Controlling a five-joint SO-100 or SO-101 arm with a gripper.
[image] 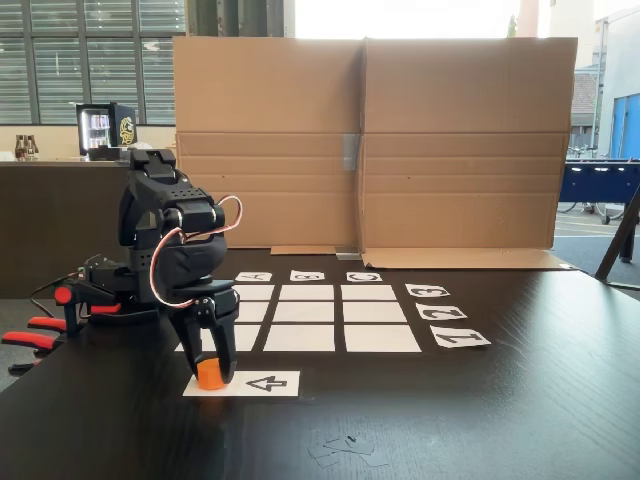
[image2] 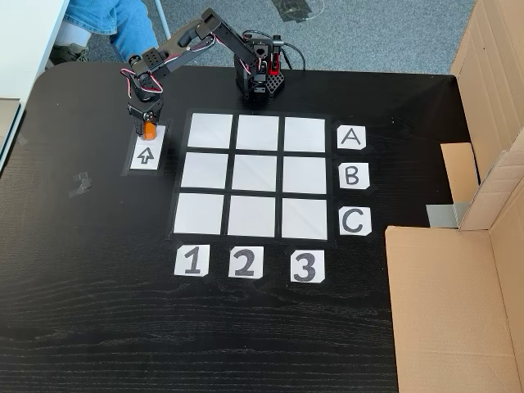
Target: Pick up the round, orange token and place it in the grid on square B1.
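While our gripper (image: 211,376) is clamping narrowly on the token (image: 209,374) over the arrow strip (image2: 146,155), we are seeing the grid (image2: 255,175) lying bare; square B1 (image2: 203,170) is sitting right of the strip in the top-down fixed view.

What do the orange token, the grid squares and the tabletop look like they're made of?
The orange token looks like matte plastic, with solid, even colour. The grid squares look like plain white paper, flat and thin with faint creases. The tabletop seems to be black-stained wood or veneer, with visible grain lines and a low sheen.
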